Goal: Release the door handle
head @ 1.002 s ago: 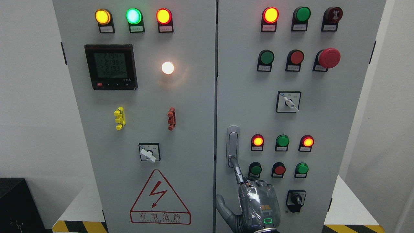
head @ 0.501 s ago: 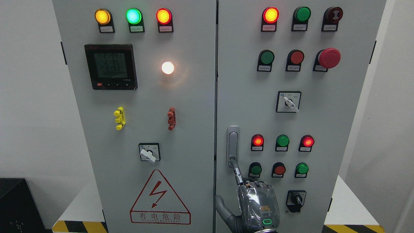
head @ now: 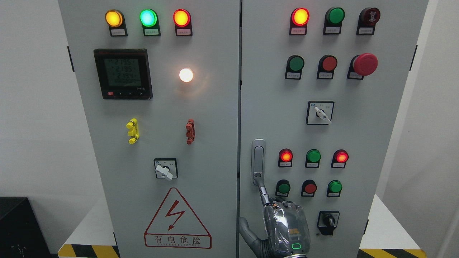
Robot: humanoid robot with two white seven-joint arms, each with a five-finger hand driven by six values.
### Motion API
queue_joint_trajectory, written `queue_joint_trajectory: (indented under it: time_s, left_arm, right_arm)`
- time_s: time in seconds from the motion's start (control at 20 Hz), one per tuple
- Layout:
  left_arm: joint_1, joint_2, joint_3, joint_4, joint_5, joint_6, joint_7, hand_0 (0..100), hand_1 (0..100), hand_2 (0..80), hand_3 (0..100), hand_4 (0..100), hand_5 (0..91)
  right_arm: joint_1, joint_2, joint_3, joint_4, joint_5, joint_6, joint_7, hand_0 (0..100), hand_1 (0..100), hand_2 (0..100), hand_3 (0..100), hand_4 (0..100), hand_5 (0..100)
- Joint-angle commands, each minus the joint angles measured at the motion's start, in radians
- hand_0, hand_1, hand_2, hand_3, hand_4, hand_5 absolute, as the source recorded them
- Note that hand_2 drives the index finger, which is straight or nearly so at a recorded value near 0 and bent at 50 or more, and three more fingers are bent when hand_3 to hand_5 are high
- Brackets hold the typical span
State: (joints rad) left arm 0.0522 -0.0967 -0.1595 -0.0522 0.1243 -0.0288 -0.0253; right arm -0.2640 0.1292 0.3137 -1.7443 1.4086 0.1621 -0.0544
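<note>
Now the right hand (head: 285,229) comes up from the bottom edge. Its index finger (head: 263,191) is stretched out and the tip touches the lower end of the silver oblong door handle (head: 258,157). The thumb (head: 247,229) points out to the left. The fingers grasp nothing; how the other ones are bent I cannot tell, because the back of the hand hides them.

The handle sits flat and upright on the grey metal right door (head: 358,136), just beside the seam between the two doors.

To release well, I think the finger should press straight in at the handle's lower end until the handle pops out, and not slide sideways. Only after that should the arm go down.

Room is narrow on the right. The round green push button (head: 283,187) is just beside the finger, and the black rotary switch (head: 327,221) is near the knuckles. A drift to that side could press something. On the left the door face is bare until the seam, and below the hand the space looks free.
</note>
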Motion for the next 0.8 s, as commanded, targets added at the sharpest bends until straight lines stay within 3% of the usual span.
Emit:
queue_joint_trajectory:
  time_s: [0.0,0.75]
  left_arm:
    - [0.0,0.0,0.0,0.0,0.0,0.0,-0.001,0,0,4.4,11,1,0.0]
    - [0.0,0.0,0.0,0.0,0.0,0.0,-0.001,0,0,4.3,11,1,0.0]
  right_arm:
    - [0.002,-0.002,-0.019,0.032,0.0,0.0,-0.001,35,25,0,77,73,74]
    - [0.008,-0.003,-0.016,0.052,0.0,0.0,0.001,35,25,0,77,74,74]
